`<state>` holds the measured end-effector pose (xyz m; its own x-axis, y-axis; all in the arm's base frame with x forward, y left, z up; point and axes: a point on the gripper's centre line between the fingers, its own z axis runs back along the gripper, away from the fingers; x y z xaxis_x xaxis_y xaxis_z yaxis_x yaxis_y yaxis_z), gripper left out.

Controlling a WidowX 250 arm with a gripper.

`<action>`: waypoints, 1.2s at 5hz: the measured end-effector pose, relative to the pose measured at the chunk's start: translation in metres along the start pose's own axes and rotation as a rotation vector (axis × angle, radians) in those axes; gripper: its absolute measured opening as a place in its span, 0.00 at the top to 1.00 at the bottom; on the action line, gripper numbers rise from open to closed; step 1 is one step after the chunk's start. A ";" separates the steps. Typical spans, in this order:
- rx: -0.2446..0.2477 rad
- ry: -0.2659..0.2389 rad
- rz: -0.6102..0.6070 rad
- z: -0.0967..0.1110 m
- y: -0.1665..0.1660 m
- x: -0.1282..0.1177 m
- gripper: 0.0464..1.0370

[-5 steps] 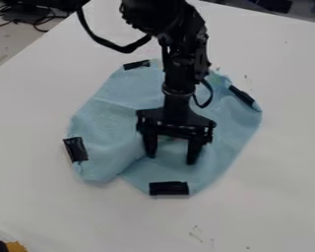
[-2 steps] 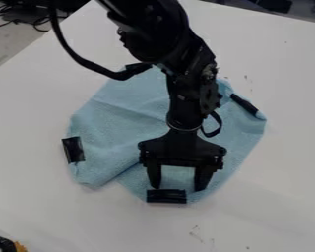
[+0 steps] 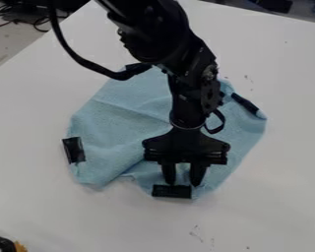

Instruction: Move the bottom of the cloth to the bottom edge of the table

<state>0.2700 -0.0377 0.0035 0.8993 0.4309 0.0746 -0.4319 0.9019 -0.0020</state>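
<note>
The blue cloth (image 3: 114, 133) lies wrinkled on the white counter (image 3: 48, 206), around the middle of the view, with black strips at its left (image 3: 73, 150), right (image 3: 245, 103) and bottom (image 3: 172, 191) edges. The arm (image 3: 163, 39) comes in from the top, over the cloth, and its gripper (image 3: 184, 183) points down at the cloth's lower part, the tips just beside the bottom strip. The jaws stand a narrow gap apart with blue cloth showing between them; whether they pinch any of it I cannot tell.
</note>
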 end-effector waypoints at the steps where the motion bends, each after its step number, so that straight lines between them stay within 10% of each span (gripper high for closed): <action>1: -0.006 0.004 -0.015 -0.001 0.002 0.007 0.87; 3: 0.027 0.019 -0.008 0.009 0.011 0.006 0.99; 5: 0.039 -0.117 0.268 0.078 -0.015 -0.017 0.99; 6: -0.004 -0.142 0.381 0.072 -0.033 -0.043 0.99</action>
<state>0.2404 -0.0881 0.0726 0.6565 0.7259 0.2051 -0.7318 0.6789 -0.0602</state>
